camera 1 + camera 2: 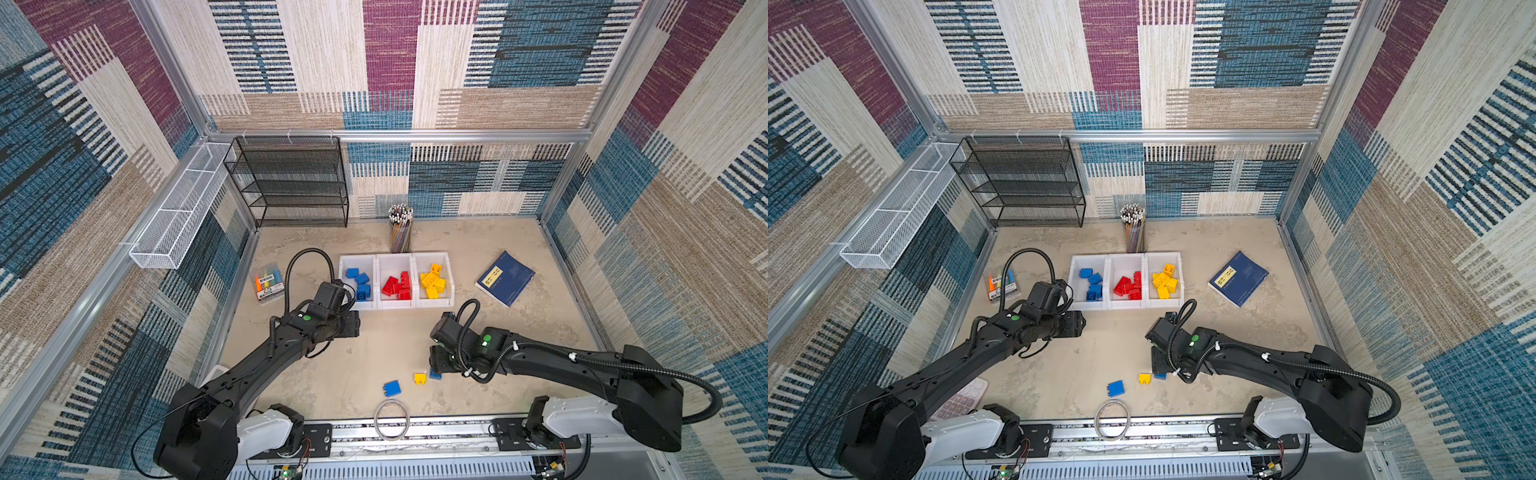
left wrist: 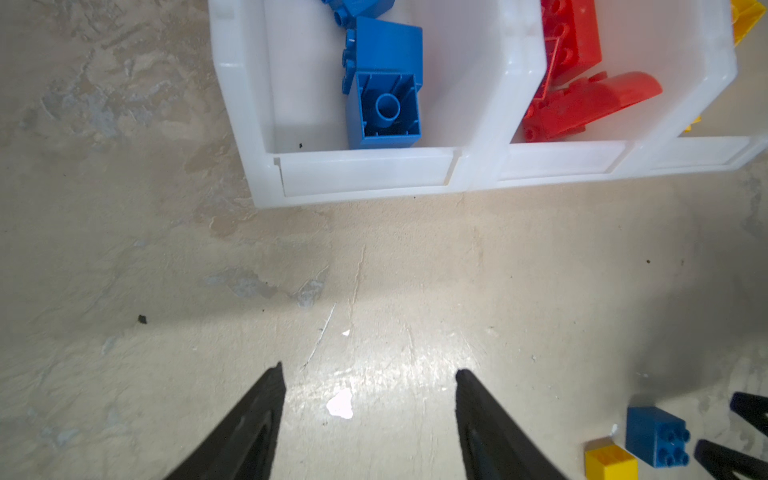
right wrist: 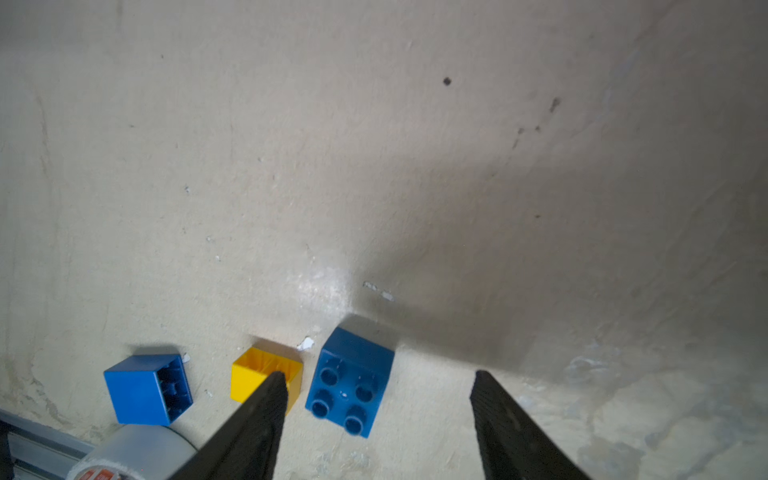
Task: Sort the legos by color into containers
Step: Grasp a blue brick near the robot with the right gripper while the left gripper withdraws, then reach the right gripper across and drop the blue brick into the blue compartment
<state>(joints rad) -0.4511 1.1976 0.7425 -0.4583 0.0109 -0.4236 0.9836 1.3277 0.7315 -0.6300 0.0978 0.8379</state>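
Right wrist view: my right end effector (image 3: pixel 378 373) hangs spread and empty over the studs-up blue lego (image 3: pixel 351 382) on the desk (image 3: pixel 374 166); likely light, rigid, slick plastic, best pinched across flat sidewalls. Beyond, the containers (image 1: pixel 395 304) hold sorted legos (image 1: pixel 398 286).

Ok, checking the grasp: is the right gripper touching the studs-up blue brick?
Apart. The right wrist view shows a gap between the studs-up blue brick and each right gripper finger.

White bins (image 1: pixel 395 304) holding colour-sorted legos (image 1: pixel 398 286), yellow brick (image 1: pixel 420 378), two blue bricks (image 1: pixel 392 388) loose outside
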